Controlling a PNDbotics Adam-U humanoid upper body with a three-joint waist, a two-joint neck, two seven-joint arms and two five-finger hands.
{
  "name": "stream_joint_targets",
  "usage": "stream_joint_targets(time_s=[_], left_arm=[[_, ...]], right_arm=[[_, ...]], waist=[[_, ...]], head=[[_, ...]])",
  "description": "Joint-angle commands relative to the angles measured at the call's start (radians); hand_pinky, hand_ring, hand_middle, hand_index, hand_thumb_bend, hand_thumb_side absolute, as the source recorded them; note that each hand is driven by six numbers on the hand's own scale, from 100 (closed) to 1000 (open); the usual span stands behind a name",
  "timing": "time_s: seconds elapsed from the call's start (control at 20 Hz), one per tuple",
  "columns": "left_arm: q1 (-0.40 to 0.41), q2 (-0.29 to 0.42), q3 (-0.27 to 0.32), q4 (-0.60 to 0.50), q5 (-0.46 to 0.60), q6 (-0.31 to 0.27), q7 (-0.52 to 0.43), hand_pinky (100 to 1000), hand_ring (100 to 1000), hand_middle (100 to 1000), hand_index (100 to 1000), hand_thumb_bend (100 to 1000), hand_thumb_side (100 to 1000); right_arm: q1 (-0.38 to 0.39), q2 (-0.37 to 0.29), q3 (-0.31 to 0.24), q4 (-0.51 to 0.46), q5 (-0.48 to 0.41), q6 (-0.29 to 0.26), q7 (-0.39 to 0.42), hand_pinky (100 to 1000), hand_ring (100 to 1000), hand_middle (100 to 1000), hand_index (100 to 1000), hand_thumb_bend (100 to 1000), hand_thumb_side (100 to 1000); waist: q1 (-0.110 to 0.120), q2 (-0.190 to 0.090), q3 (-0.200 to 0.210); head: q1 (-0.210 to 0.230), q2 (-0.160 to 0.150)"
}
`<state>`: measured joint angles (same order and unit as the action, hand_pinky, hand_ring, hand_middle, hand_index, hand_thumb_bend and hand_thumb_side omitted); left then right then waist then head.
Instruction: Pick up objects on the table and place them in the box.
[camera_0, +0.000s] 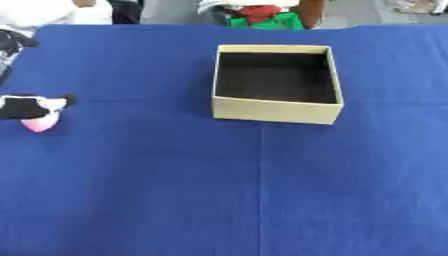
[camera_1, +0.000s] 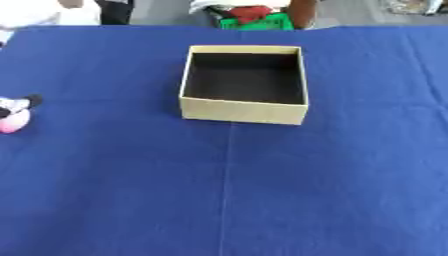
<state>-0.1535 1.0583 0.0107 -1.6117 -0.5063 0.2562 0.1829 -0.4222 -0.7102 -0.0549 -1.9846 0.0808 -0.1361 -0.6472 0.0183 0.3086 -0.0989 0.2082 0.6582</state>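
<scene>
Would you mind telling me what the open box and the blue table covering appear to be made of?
The box looks like cardboard: matte tan walls with thin, straight edges and a dark inside. The table covering looks like woven cloth, matte deep blue, with a straight fold crease running toward the camera from below the box. Neither shows any shine, though the exact fabric is not discernible.

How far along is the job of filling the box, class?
Nothing looks done: the box shows only its dark floor. In hand: the left hand, at the left edge, seems to be at a pink and white object. Left: carrying it into the box.
</scene>
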Motion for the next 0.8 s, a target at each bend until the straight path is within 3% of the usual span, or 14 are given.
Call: stream_joint_targets(time_s=[0.05, 0.35, 0.55, 0.8], left_arm=[[-0.031, 0.055, 0.017, 0.044, -0.037, -0.021, -0.049, 857, 796, 801, 831, 708, 322], [-0.076, 0.063, 0.001, 0.114, -0.098, -0.080, -0.141, 870, 812, 822, 833, 656, 175], [-0.097, 0.062, -0.011, 0.151, -0.120, -0.102, -0.204, 864, 813, 843, 843, 575, 107], [-0.111, 0.056, -0.027, 0.172, -0.114, -0.115, -0.281, 862, 814, 847, 842, 544, 100]], right_arm=[[-0.008, -0.036, -0.007, -0.015, 0.000, -0.001, 0.001, 759, 726, 795, 877, 250, 1000], [-0.008, -0.035, -0.006, -0.015, -0.002, -0.001, 0.001, 759, 726, 794, 877, 247, 1000], [-0.009, -0.034, -0.006, -0.015, -0.003, -0.002, 0.000, 759, 726, 794, 877, 248, 1000], [-0.009, -0.032, -0.005, -0.015, -0.004, -0.002, 0.000, 759, 726, 791, 876, 246, 1000]], waist=[[0.002, -0.020, -0.001], [0.002, -0.019, -0.004], [0.003, -0.018, -0.007], [0.004, -0.016, -0.010]], head=[[0.000, -0.005], [0.001, 0.000], [0.002, 0.002], [0.003, 0.005]])
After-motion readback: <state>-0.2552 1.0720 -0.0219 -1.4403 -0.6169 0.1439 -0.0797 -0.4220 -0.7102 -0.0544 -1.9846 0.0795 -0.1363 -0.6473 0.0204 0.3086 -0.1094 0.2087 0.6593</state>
